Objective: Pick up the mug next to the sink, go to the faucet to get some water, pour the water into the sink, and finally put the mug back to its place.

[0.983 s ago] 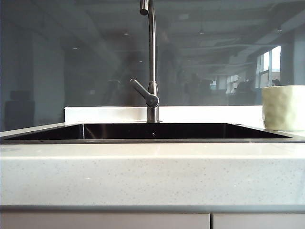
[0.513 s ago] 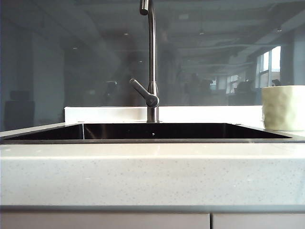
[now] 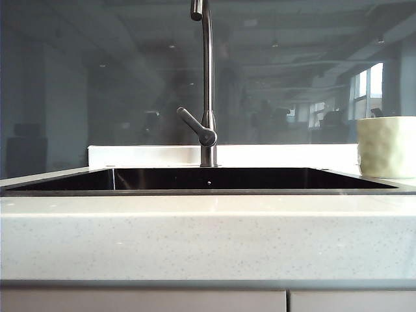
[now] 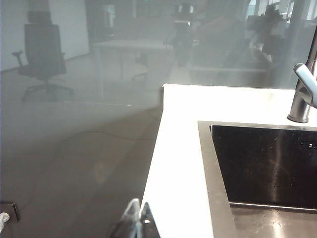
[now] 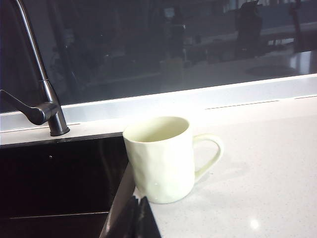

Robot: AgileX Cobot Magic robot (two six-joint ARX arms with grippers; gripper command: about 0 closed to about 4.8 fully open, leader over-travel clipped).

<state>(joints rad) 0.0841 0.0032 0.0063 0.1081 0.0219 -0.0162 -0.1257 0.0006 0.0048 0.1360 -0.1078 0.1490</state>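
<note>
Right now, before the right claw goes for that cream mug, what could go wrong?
The pale cream dimpled ceramic mug stands upright right at the rim of the glossy black sink; a nudge could tip it in. The right claw is shut, so it must open first. The mug's loop handle faces away from the sink.

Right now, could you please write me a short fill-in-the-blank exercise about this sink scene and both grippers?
1. The mug stands upright on the ____, beside the sink.
2. The faucet rises behind the sink, and its lever points toward the ____ side of the exterior view.
3. The right gripper, near the mug, holds ____.
4. The left gripper, by the sink's far corner, has its jaws ____.

Missing words: countertop; left; nothing; shut
</note>
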